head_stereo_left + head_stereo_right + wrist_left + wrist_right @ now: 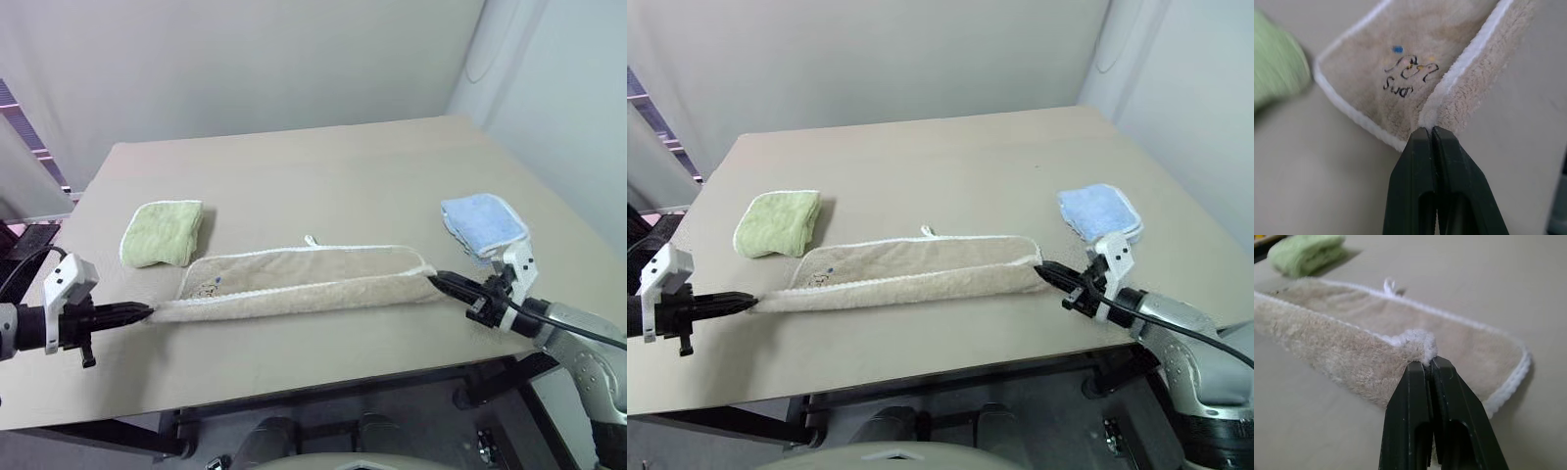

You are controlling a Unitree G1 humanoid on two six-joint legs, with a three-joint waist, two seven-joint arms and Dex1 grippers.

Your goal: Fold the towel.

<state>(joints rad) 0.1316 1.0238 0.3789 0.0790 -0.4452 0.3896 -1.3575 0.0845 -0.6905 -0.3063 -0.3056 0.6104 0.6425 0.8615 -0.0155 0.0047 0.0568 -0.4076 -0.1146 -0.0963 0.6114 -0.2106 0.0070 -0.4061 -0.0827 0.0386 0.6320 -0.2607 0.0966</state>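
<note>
Beige towel [299, 279] lies on the tan table [323, 176], near the front edge, stretched into a long narrow strip. Long axis runs left-right across the table, roughly parallel to the front edge; left end sits slightly lower in the head views than the right end. Towel is doubled lengthwise: the near layer is pulled back over the far layer, white corded edge visible along the far side and along the fold-over. Small white hang loop [311, 240] sticks out from the far edge, mid-length. Dark embroidered lettering with coloured dots [1408, 73] sits at the left end, on the lower layer. Left gripper [147, 311] fingers closed, pinching the left near corner of the towel. Right gripper [434, 279] fingers closed, pinching the right near corner, where the white edging bunches up at the tips. Folded green towel [163, 233] just beyond the left end, apart from it. Folded blue towel [482, 222] beyond the right end, near the right gripper.
</note>
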